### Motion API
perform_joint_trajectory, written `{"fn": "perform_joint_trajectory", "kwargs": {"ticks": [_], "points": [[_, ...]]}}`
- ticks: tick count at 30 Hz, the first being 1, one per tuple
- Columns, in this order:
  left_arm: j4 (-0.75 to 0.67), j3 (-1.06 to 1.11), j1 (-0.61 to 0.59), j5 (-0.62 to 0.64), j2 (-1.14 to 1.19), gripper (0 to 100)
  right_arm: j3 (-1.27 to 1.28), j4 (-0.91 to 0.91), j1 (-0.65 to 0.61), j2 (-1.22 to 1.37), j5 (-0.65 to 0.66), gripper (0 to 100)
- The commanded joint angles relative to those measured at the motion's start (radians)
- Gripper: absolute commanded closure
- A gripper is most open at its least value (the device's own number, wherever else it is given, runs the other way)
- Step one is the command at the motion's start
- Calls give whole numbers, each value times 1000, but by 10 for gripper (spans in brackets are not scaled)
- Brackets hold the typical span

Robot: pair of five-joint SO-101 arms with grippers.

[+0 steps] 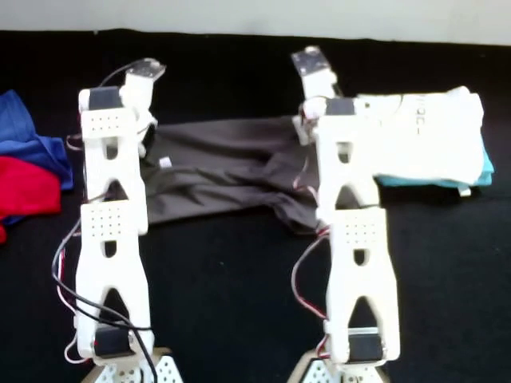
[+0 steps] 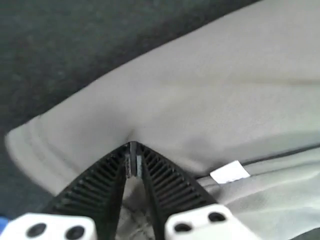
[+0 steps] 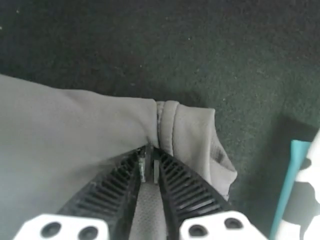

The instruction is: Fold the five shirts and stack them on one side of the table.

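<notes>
- Black ridged jaws of the left gripper (image 2: 131, 159) are squeezed tight on a fold of the grey shirt (image 2: 210, 100), close to its small white tag (image 2: 229, 173).
- Jaws of the right gripper (image 3: 150, 164) are pinched together on the same shirt's stitched edge.
- Between the two arms, the grey shirt lies crumpled in the middle of the black table (image 1: 239, 303).
- One white shirt (image 1: 423, 132) sits folded on a teal shirt (image 1: 484, 169) at one side.
- One blue shirt (image 1: 24, 128) and a red shirt (image 1: 28, 191) lie bunched at the other side.
</notes>
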Motion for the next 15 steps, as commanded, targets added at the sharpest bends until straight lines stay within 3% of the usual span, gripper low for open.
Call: {"fn": "perform_joint_trajectory", "kwargs": {"ticks": [1, 6, 15], "points": [[55, -61, -12, 11, -33, 992, -199, 111, 5, 4, -6, 972], [57, 156, -8, 11, -151, 992, -380, 259, 5, 2, -6, 972], [41, 831, 44, 60, -542, 991, -426, 479, -5, -65, -8, 972]]}}
